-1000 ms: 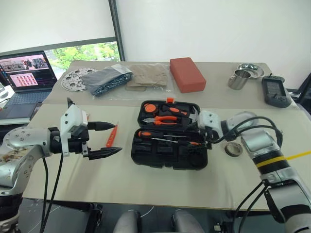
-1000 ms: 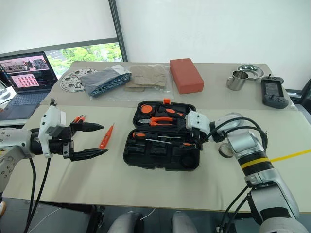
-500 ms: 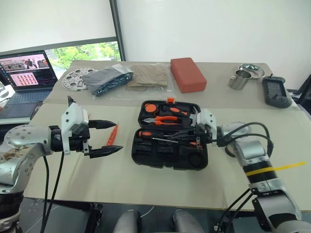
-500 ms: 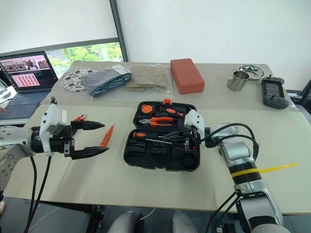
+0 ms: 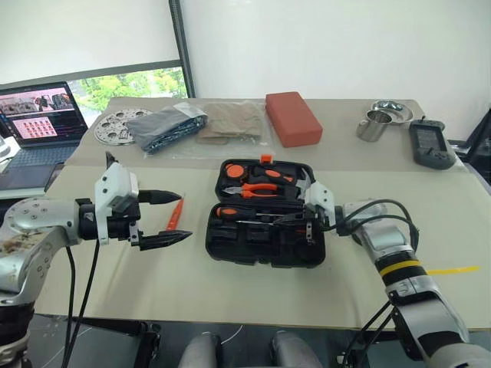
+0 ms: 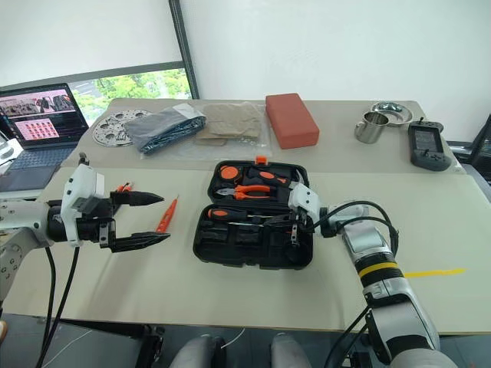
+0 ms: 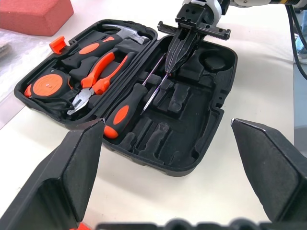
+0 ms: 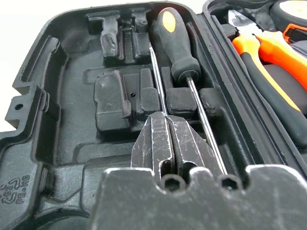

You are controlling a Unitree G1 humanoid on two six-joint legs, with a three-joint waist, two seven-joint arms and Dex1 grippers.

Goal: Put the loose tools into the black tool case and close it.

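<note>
Right pincer point(image 7: 169, 72) is closed right down, fingers flat together, inside the open case point(image 5: 261, 253), which lies mid-table with its lid half at 12 o'clock and its recessed half toward me. The tips sit at a thin steel shaft point(image 8: 154, 72) lying along a groove just beside the big screwdriver point(image 7: 125, 108) already seated there. I cannot tell whether the shaft is pinched or just pressed under the tips. To do this step well, I reckon I should keep the shaft in line with its groove, push it flat until it seats, then open only a little and lift straight up so the neighbouring screwdriver is not dragged out. Left pincer point(image 5: 186, 215) hangs wide open and empty at 9 o'clock of the case. Just past it on the table point(image 5: 230, 295) lies the small orange screwdriver point(image 6: 164, 216), which I judge to be the next pick. The lid half holds pliers point(image 5: 257, 188) and a tape measure point(image 7: 48, 86). The surface is pale and matte, with a yellow tape line point(image 5: 453, 270) at 4 o'clock. A red block point(image 5: 294, 117) sits at 12 o'clock, a dark cloth point(image 5: 165, 125) at 11, a laptop point(image 5: 34, 119) at 10, and a steel cup point(image 5: 370, 125) at 2, before a white wall.
</note>
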